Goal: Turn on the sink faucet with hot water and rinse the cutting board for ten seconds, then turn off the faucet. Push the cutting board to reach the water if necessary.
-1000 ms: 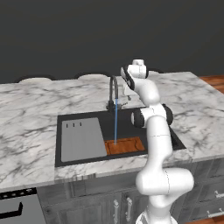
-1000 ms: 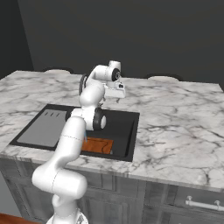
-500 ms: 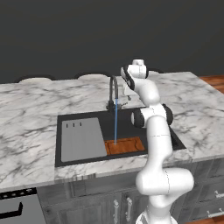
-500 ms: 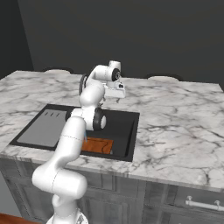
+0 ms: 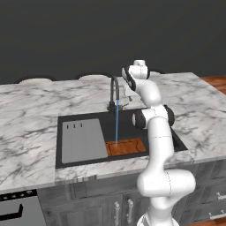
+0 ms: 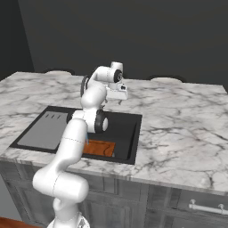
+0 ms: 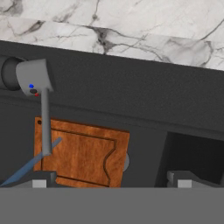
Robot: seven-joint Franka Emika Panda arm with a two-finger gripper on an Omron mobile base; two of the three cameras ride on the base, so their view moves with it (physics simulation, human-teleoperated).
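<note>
Water (image 5: 117, 126) is running: a thin light-blue stream drops straight from the spout of the sink faucet (image 5: 114, 90) onto the cutting board (image 5: 126, 147). The orange-brown board lies flat on the floor of the black sink (image 5: 70, 161), at its front edge, right of the grey slab (image 5: 84, 139) with three slots. The stream lands near the board's left part. From the right side the board (image 6: 99, 148) shows just past the arm's lower link, near the sink's front wall.

The gripper (image 5: 128, 90) hangs above the back rim of the sink, just right of the faucet's base, apart from the spout. Its fingers are spread wide, nothing between them; in the hand camera the two fingertips (image 7: 43, 178) stand far apart at the bottom, with the board (image 7: 81, 151) below and the grey lever (image 7: 36, 78) with its blue and red dots at upper left. Lever is not touched by either finger. Marble countertop (image 5: 31, 119) surrounds the basin.
</note>
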